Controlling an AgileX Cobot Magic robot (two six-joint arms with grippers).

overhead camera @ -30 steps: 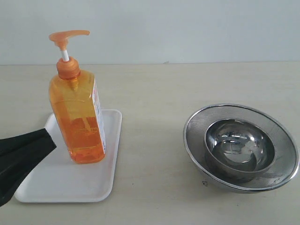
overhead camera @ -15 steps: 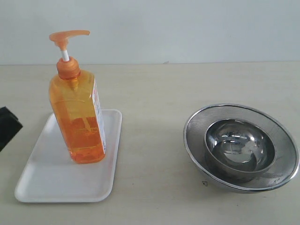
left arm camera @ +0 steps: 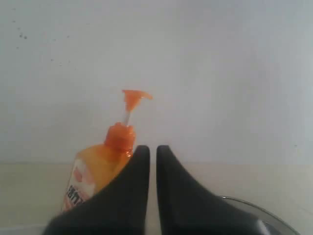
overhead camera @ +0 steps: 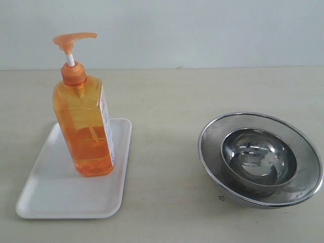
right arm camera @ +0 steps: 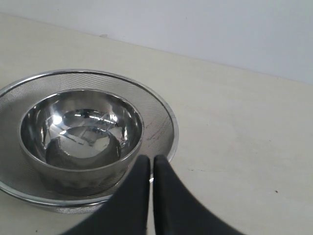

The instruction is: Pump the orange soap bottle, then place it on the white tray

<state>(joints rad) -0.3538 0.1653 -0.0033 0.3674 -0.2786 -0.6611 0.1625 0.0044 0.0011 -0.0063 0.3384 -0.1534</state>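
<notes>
The orange soap bottle (overhead camera: 84, 126) stands upright on the far half of the white tray (overhead camera: 61, 192) at the left of the table, its pump head (overhead camera: 74, 39) raised. Neither gripper shows in the exterior view. In the left wrist view my left gripper (left arm camera: 152, 150) is shut with nothing between its fingers, and the orange soap bottle (left arm camera: 100, 169) stands some way beyond it. My right gripper (right arm camera: 148, 159) is also shut on nothing, held out nearly level, short of the steel bowls.
A small steel bowl (overhead camera: 259, 159) sits inside a wider mesh steel bowl (overhead camera: 212, 144) at the right of the table; the same steel bowl (right arm camera: 80, 134) shows in the right wrist view. A plain wall runs behind the table.
My left gripper has drawn back to the left from beside the bottle and left the exterior view. The bottle stays standing on the tray.
</notes>
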